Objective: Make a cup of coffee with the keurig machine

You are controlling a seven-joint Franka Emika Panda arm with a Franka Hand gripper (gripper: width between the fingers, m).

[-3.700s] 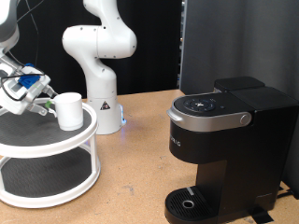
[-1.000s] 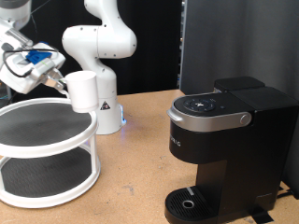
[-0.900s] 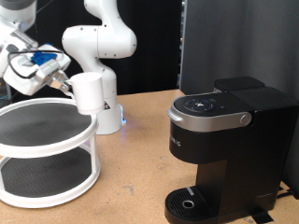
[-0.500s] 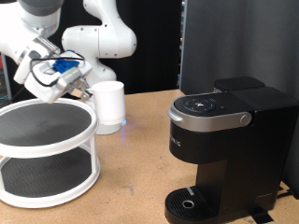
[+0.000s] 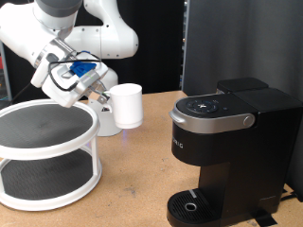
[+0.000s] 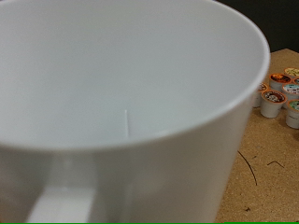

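My tool (image 5: 102, 94) is clamped on the white cup (image 5: 128, 105), held in mid-air betw. the round rack (image 5: 47, 156) & black coffee machine (image 5: 232, 151); pods (image 6: 278, 94) on tabletop (image 6: 262, 177).

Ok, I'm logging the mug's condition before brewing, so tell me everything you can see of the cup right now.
The cup is a small, plain white cylinder that looks plastic, with a satin surface. It hangs upright in the air, held at its side by the tool, to the exterior view's left of the keurig machine and past the edge of the round white tiered stand. It touches nothing else. The wrist view looks into its open mouth: the smooth white inside looks empty.
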